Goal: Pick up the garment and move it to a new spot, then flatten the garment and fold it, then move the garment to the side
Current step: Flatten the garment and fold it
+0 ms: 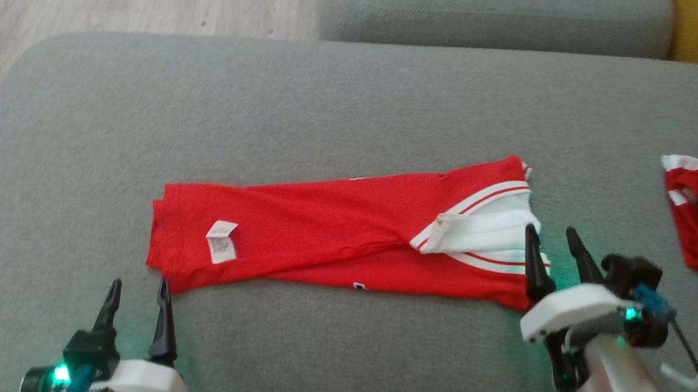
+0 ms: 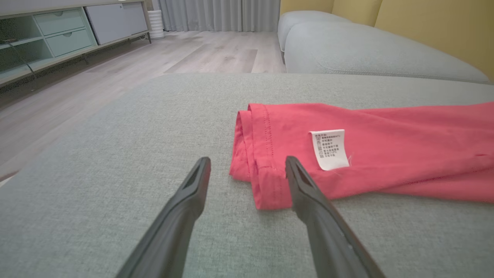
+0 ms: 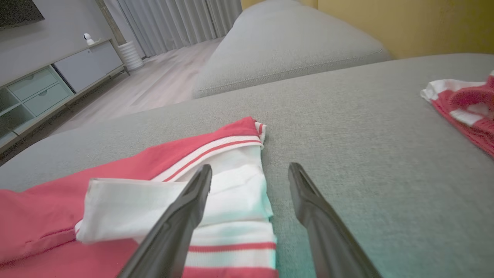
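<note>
Between left gripper (image 1: 140,281), right gripper (image 1: 549,229): garment (image 1: 335,225), apparently untouched.

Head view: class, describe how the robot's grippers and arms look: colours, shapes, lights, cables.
The left gripper and right gripper each have two long, black, tapering fingers on a rounded white mount with a green light. The right forearm is pale silver; a blue connector and thin dark cable hang beside its mount.

Soft, even daylight; shadows faint. Head view slightly blurred, washed out. Green glow tinted cushion (image 1: 315,351) near right gripper (image 1: 549,229). Wrist views bowed at edges.
</note>
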